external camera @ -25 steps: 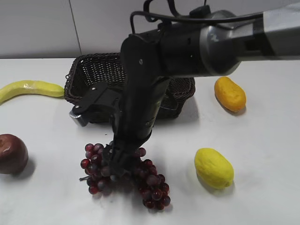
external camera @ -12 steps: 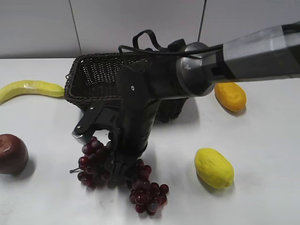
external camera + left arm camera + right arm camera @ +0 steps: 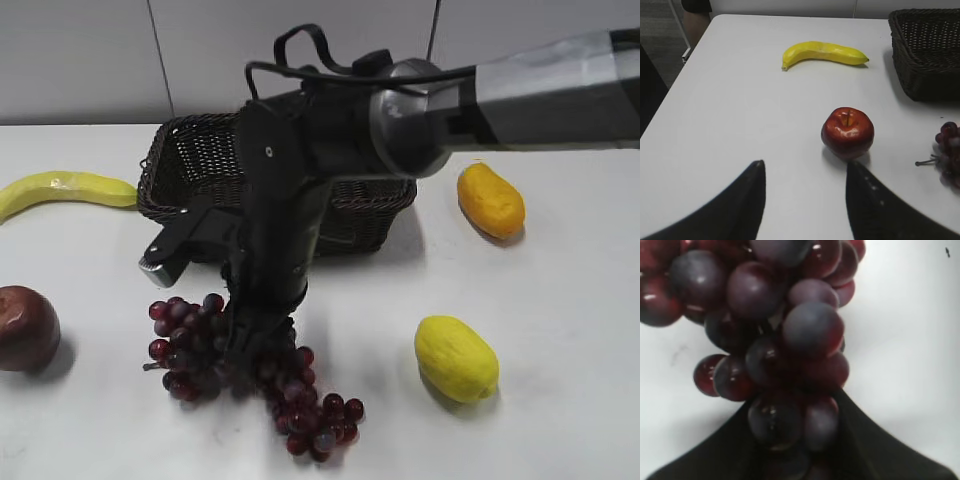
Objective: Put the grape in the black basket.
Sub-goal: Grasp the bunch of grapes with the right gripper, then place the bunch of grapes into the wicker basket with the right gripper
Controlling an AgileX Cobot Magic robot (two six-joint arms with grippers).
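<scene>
The grape (image 3: 300, 405), a dark red-purple bunch, is held by my right gripper (image 3: 245, 345) just in front of the black basket (image 3: 190, 160). The bunch drapes to both sides, and whether its low end touches the table I cannot tell. The right wrist view is filled with the grape (image 3: 790, 340), with the right gripper (image 3: 795, 440) shut on it between its two dark fingers. The black basket (image 3: 930, 45) also shows at the top right of the left wrist view, and the grape's edge (image 3: 950, 150) at the right. My left gripper (image 3: 805, 167) is open and empty over the table, near the apple.
A dark red apple (image 3: 25, 328) lies at the left and shows in the left wrist view (image 3: 847, 132). A banana (image 3: 60, 190) lies far left, also in the left wrist view (image 3: 822, 52). A lemon (image 3: 455, 357) and an orange-yellow fruit (image 3: 490, 200) lie at the right.
My right gripper has closed on the grape. Whether the bunch still touches the table I cannot tell.
</scene>
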